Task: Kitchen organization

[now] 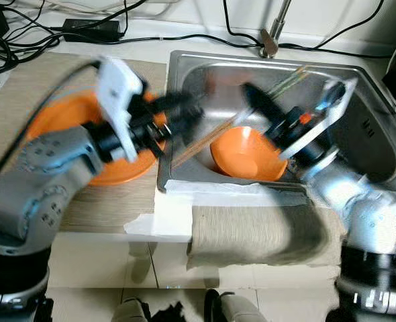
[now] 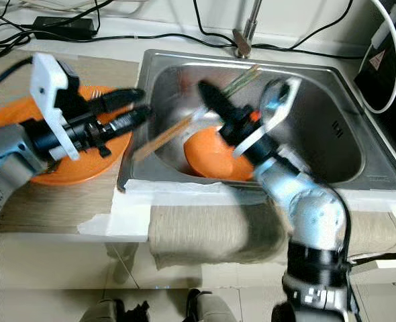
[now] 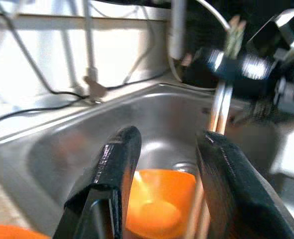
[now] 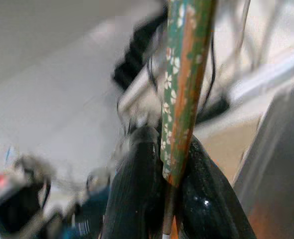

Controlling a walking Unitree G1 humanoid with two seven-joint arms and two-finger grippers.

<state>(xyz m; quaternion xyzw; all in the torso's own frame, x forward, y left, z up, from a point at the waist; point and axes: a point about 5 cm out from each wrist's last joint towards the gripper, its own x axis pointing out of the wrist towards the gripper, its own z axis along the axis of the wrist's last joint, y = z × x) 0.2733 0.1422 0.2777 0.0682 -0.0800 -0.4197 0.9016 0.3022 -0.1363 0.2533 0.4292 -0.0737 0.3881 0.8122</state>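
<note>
**Chopsticks clamped over the sink**

Right gripper [image 2: 208,94] raised above the steel sink [image 2: 319,131], clenched on a pair of chopsticks [image 2: 184,127]. In the right wrist view, green flower-patterned ends of the sticks pinched between the two black fingers [image 4: 137,184], standing out past the fingertips. From the head views, sticks slanting across the basin: decorated ends toward the faucet [image 2: 246,30] at the back, plain wooden ends reaching down toward the sink's left front rim. Blurred along most of the length, so exact contact with the rim hard to tell.

Left gripper [image 2: 134,106] held just left of the sink, over the edge of an orange plate [image 2: 23,117] lying on the woven mat [image 1: 23,87]. Fingers parted, nothing between them, pointing toward the basin. In the left wrist view, pale shafts of the chopsticks passing close beside one finger [image 3: 231,184], outside the gap rather than in it.

Orange bowl [image 1: 248,155] resting in the sink bottom near the front wall, below the slanting sticks. Grey cloth [image 1: 252,235] draped over the counter's front edge below the sink. Black cables [image 1: 84,30] trailing along the counter behind mat and basin.
</note>
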